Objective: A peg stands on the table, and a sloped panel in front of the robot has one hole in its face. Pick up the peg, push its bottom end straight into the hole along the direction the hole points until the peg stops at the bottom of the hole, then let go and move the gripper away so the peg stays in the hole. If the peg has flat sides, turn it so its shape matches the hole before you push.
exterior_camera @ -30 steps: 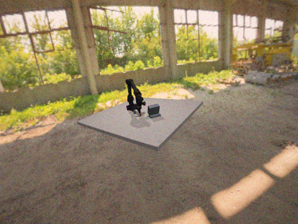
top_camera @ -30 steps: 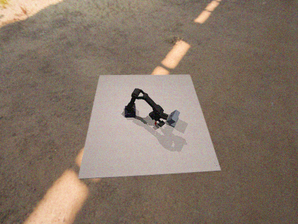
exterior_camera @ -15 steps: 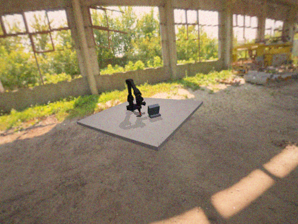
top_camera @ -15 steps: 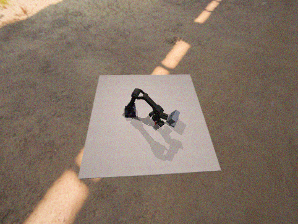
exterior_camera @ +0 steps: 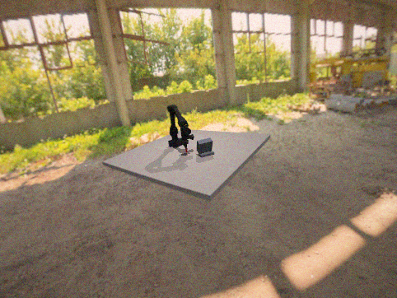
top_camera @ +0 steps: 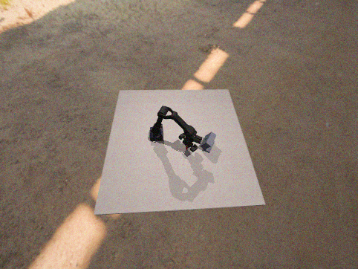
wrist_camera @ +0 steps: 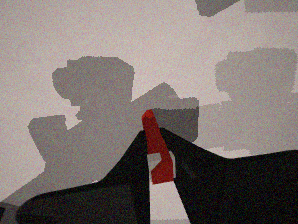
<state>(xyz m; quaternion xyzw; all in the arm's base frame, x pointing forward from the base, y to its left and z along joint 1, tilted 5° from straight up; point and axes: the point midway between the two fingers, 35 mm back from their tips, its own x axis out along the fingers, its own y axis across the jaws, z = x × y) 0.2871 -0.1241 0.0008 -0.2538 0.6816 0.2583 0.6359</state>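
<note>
Gripper (wrist_camera: 159, 150) clamped narrow on the red peg (wrist_camera: 156, 145), fingers pinching its flanks partway up so the bottom end juts free beyond the tips, ready for insertion. Peg probably still at table (top_camera: 148, 186) level, not yet lifted. Sloped panel (top_camera: 208, 142) just beside the tool, off to one side; hole not discernible here. Lift, then alignment, judged next.

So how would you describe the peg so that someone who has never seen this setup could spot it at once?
Find the pale square table lying on the dirt floor, then the black arm standing near its middle. At the arm's tip, the gripper is shut on a slim red peg, just beside the grey sloped panel. It is the only red thing there; everything around it is black or grey.
</note>
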